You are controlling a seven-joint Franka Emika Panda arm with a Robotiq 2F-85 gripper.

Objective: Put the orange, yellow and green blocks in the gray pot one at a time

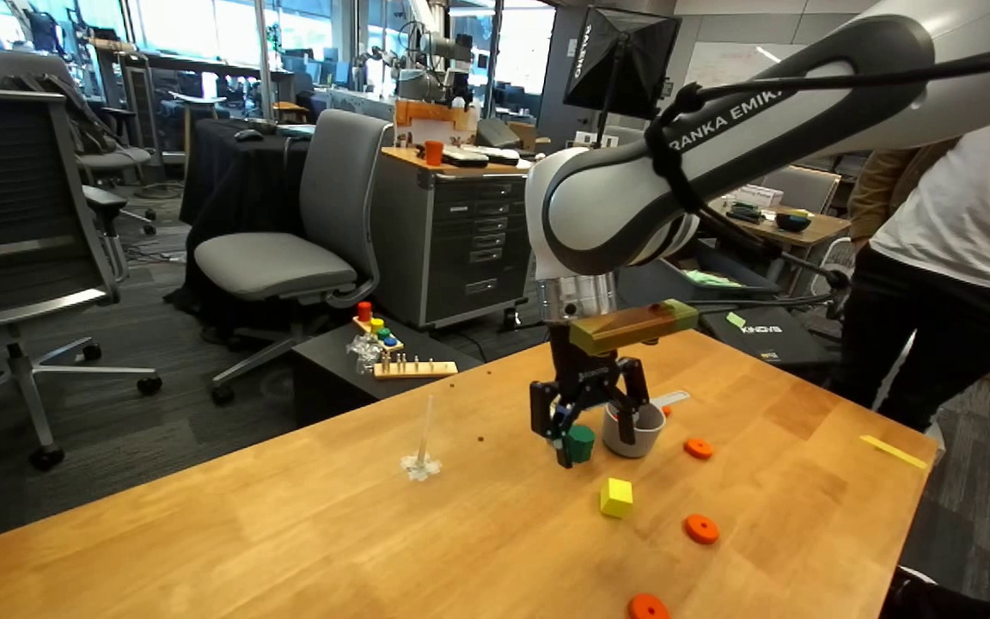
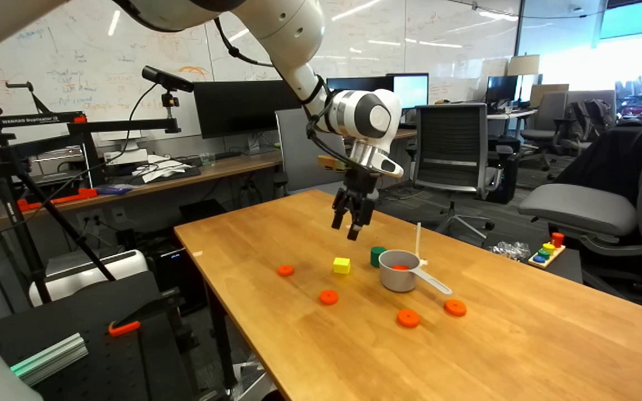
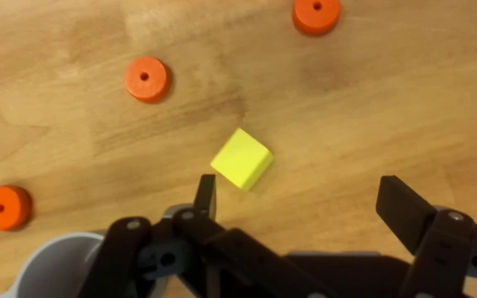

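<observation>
The yellow block (image 1: 616, 498) (image 2: 341, 265) (image 3: 242, 159) rests by itself on the wooden table. Inside the gray pot (image 2: 393, 283) (image 1: 638, 440) (image 3: 52, 260) shows something orange, the orange block (image 2: 400, 268), only partly visible over the rim. Close beside the pot stands the green block (image 2: 377, 257) (image 1: 579, 443), rounded in shape; the wrist view does not show it. My gripper (image 1: 595, 449) (image 2: 344, 231) (image 3: 297, 182) hangs above the tabletop, jaws wide apart and holding nothing. In the wrist view the yellow block lies ahead of the left fingertip.
Several flat orange discs (image 2: 329, 297) (image 3: 146, 78) are scattered around the yellow block and the pot. A thin upright stick (image 1: 424, 438) (image 2: 418, 239) is fixed to the table behind the pot. The pot's handle (image 2: 435, 281) juts outward. Yellow tape (image 1: 893, 451) lies near a table edge.
</observation>
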